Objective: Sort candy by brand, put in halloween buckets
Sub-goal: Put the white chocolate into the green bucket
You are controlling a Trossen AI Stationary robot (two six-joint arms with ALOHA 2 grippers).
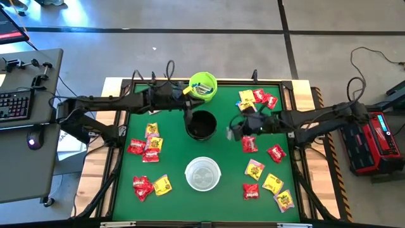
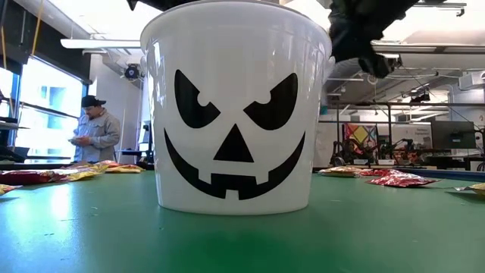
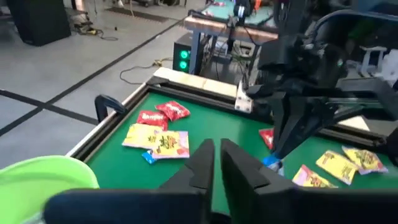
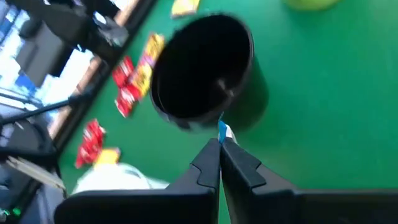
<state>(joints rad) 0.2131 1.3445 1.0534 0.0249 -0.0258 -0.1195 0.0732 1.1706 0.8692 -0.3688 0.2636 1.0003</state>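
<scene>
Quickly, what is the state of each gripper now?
Left gripper: shut, holding nothing visible, near the green bucket.
Right gripper: shut on a blue candy, beside the black bucket.

Three upright open buckets down the table's middle: lime green [image 1: 203,87] at the far edge with packets inside, black [image 1: 201,125] just before it, white [image 1: 203,174] with a black jack-o'-lantern face nearest. Red and yellow candy [image 1: 150,146] scattered flat on either side; one pale blue packet [image 4: 222,130] pinched beside the black bucket
</scene>
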